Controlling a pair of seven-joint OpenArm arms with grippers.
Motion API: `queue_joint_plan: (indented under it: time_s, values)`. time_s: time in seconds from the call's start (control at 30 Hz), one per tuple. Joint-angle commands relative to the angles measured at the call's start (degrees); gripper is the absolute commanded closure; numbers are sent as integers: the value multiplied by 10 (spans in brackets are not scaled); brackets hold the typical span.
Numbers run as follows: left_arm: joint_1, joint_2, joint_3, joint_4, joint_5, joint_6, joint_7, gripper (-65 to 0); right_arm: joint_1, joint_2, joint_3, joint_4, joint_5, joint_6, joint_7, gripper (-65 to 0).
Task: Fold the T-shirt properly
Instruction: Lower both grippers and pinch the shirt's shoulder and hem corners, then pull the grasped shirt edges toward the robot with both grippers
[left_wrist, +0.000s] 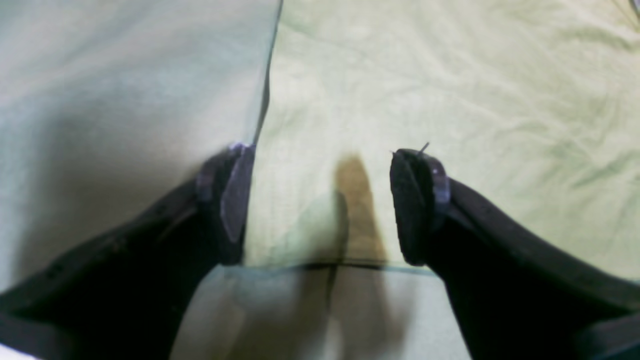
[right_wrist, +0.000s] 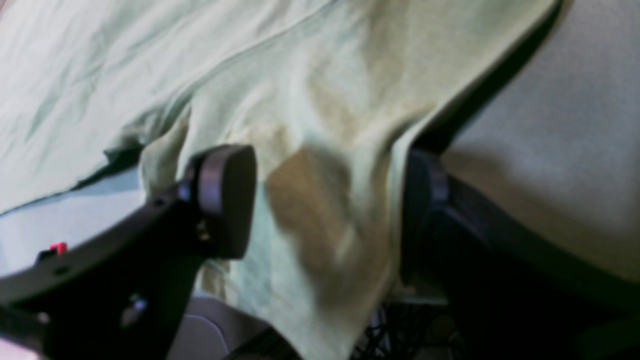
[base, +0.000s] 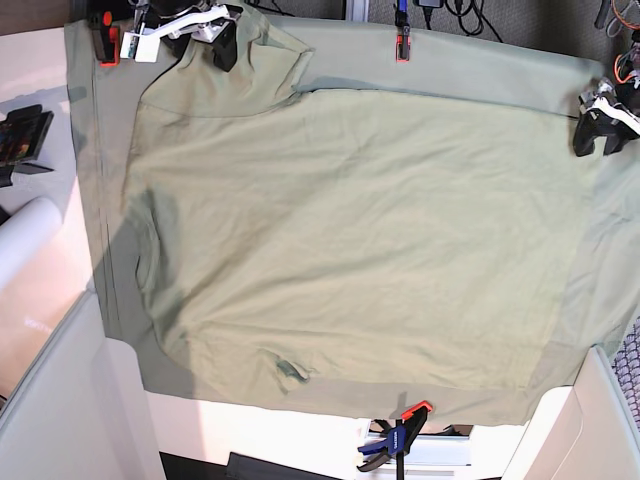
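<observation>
**Sage cotton spread between my two hands, one corner to each**

Sage-green cotton fills the middle of the base view: the T-shirt (base: 350, 240) lies flat on the greyer tablecloth (base: 95, 150), its long axis running straight across from one of my grippers to the other.

At the left of that view sits my right gripper (base: 222, 40), at the far corner where a sleeve (base: 255, 65) is bunched up. Its own camera shows what the base view cannot: the jaws stand apart, with a raised fold of the shirt (right_wrist: 320, 200) humped between them. One pad (right_wrist: 227, 200) is just beside the cloth; the other is half hidden behind the fold, so I judge the cloth is straddled, not pinched.

Across the whole body of the shirt, at the right edge of the base view, is my left gripper (base: 598, 125), over the hem end. Its wrist view shows the jaws wide apart with the shirt's corner (left_wrist: 320, 190) lying flat between the fingertips (left_wrist: 235, 195); the side edge runs away from the left fingertip and the hem passes just beneath both.

Neither arm is nearer; each has its own end. The coming move turns on each gripper closing on the edge directly under it. The base view shows the far clamps (base: 401, 45) pinning the tablecloth.
</observation>
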Motion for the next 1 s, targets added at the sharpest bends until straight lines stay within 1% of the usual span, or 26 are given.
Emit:
queue_joint_plan:
  time_s: [0.0, 0.13, 0.17, 0.2, 0.23, 0.27, 0.33, 0.37, 0.4, 0.5, 0.6, 0.67, 0.73, 0.83, 0.9, 0.97]
  values:
    - [7, -2, 11, 0, 14, -4, 42, -459, -7, -1, -3, 2, 0, 0, -26, -420]
    - [6, -2, 24, 0, 37, -4, 41, -457, -7, -2, -3, 2, 5, 0, -26, -417]
    - [6, -3, 26, 0, 39, -4, 41, -447, -6, -2, -3, 2, 4, 0, -25, -413]
    - [6, -2, 27, 0, 38, -4, 40, -425, -5, -2, -3, 2, 2, 0, -25, -386]
    - [6, -3, 28, 0, 38, -4, 40, -371, -5, -2, -3, 2, -2, 0, -25, -333]
    - [6, -2, 28, 0, 38, -4, 40, -296, -5, -2, -3, 2, -4, 0, -20, -260]
    - [6, -2, 28, 0, 38, -4, 38, -122, -5, -2, -3, 2, -3, 0, 2, -95]
    - [6, -3, 28, 0, 39, -5, 32, -54, -5, -2, -3, 2, -3, 0, 8, -24]
    - [6, -3, 28, 0, 43, -13, 28, -4, -5, -2, -3, 2, -4, 0, 10, 0]
    - [5, -3, 28, 0, 63, -70, 27, 0, -5, -2, -3, 2, -4, 1, 11, 0]
    - [5, -5, 24, 3, 64, -104, 25, 0, -5, -1, -1, 4, -4, 5, 5, 0]
    - [5, -6, 7, 7, 56, -104, 30, 0, -5, -1, 8, 12, -3, 5, -12, 0]
    - [6, -7, -19, 9, 24, -104, 44, 0, -9, -1, 26, 31, 0, 4, -33, 0]
    - [7, -11, -58, 13, -29, -104, 75, 0, -10, 0, 69, 69, 40, 5, -52, 0]
    - [6, -22, -63, 14, -50, -104, 80, 0, -7, 2, 97, 93, 57, 7, -51, 0]
    - [-2, -31, -63, 16, -53, -104, 78, 0, 10, 7, 116, 103, 73, 24, -51, 0]
